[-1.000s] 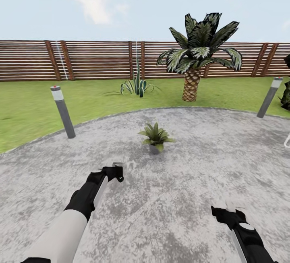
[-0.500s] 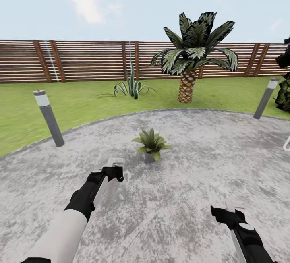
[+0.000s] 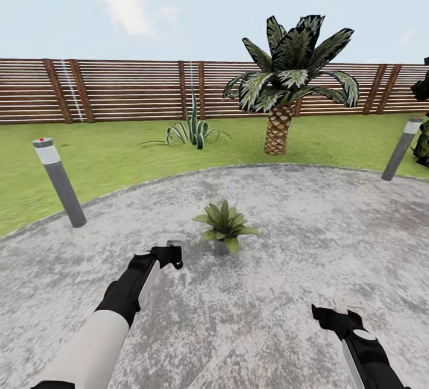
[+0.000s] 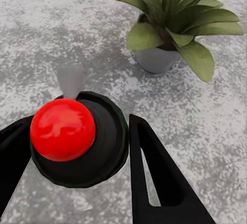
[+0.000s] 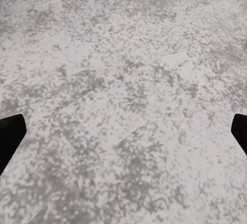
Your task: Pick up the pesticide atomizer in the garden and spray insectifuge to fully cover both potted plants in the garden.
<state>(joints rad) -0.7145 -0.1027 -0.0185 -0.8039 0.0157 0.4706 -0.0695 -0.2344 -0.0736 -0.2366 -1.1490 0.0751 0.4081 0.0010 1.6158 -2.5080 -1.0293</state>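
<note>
Red-dotted dark-headed atomizer between fingers, near grey-potted green plant.

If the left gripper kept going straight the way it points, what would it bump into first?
Probably the potted plant. The left gripper, shut on the pesticide atomizer, aims across the paved patio toward its leaves and grey pot, with bare paving between. Depth is hard to judge, so it might pass just beside.

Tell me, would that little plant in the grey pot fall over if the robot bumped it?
Probably fairly easily. The potted plant has a small pot and leaves spreading wider than it, so it looks top-heavy. It stands free on the flat patio, so a low nudge might just slide it. The leaves would likely bend.
</note>
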